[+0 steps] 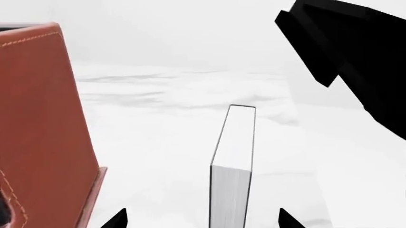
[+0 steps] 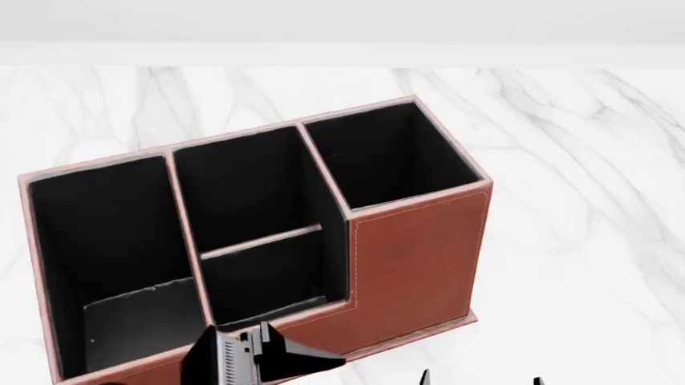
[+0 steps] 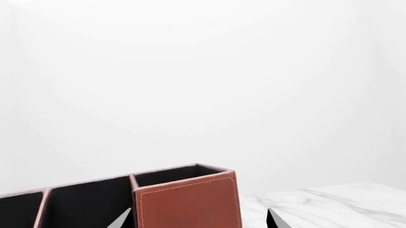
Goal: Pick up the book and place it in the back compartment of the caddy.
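Observation:
The book (image 1: 232, 161) has white page edges and white covers. It stands on edge between my left gripper's (image 1: 201, 220) fingertips (image 1: 118, 219), with a clear gap on each side; the jaws are open. In the head view the book (image 2: 229, 358) is at the bottom edge, just in front of the caddy's (image 2: 412, 257) low brown wall. The back compartment (image 2: 268, 277), behind a thin divider, lies beyond the small front one. My right gripper (image 3: 199, 219) is open and empty, near the caddy's tall corner (image 3: 187, 202).
The caddy's brown outer wall (image 1: 38, 123) is close beside the left gripper. A black arm part (image 1: 355, 57) hangs beyond the book. The long cell (image 2: 107, 249) and the tall square cell (image 2: 386, 156) flank the middle cells. The white marble table (image 2: 578, 241) lies to the right.

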